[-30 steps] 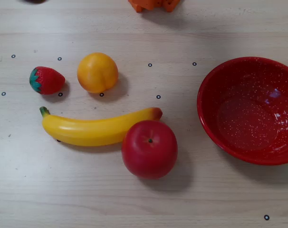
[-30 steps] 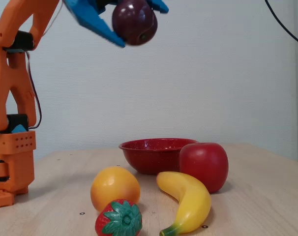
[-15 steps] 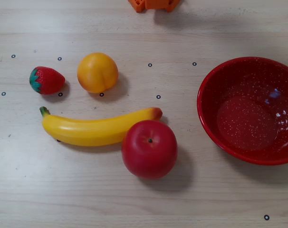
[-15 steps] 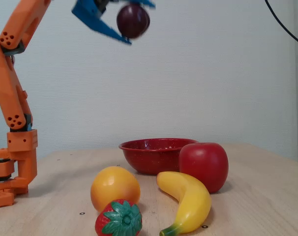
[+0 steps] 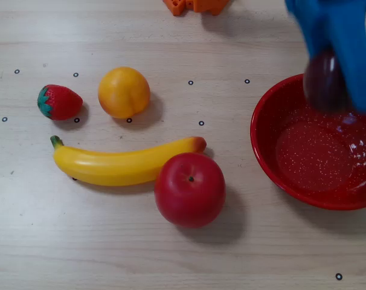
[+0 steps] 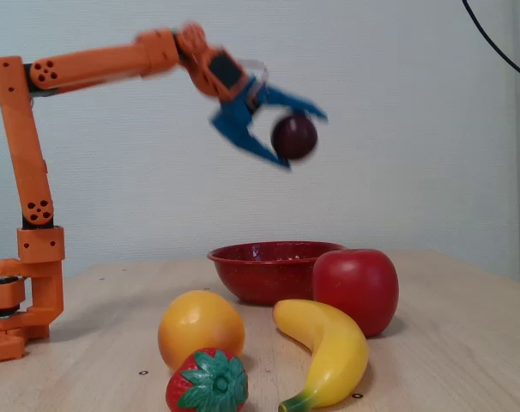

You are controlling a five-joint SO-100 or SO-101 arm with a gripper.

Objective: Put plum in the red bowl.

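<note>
A wooden table (image 5: pixel 171 254) fills the overhead view. At the upper right of that frame, the blue gripper (image 5: pixel 337 54) reaches in from the top edge, its fingers closed around the plum (image 5: pixel 323 81), a small dark purple fruit. The plum sits over the upper rim of the red bowl (image 5: pixel 273 163), which occupies the right side of the frame.

In the fixed view, the orange arm (image 6: pixel 88 64) stretches from the left side toward the centre. The gripper (image 6: pixel 286 129) holds the plum (image 6: pixel 294 136) in the upper middle of the frame, high in the air and well above the red bowl (image 6: pixel 264 270), which rests on the table (image 6: pixel 449 343) at lower centre. Arm and gripper look blurred.

The other fruits lie on the table, left of the bowl in the overhead view: a strawberry (image 5: pixel 59 101) at far left, an orange (image 5: pixel 124 92) just beside it, a banana (image 5: pixel 119 163) below them, and a large red apple (image 5: pixel 189 189) touching the banana's right end.
</note>
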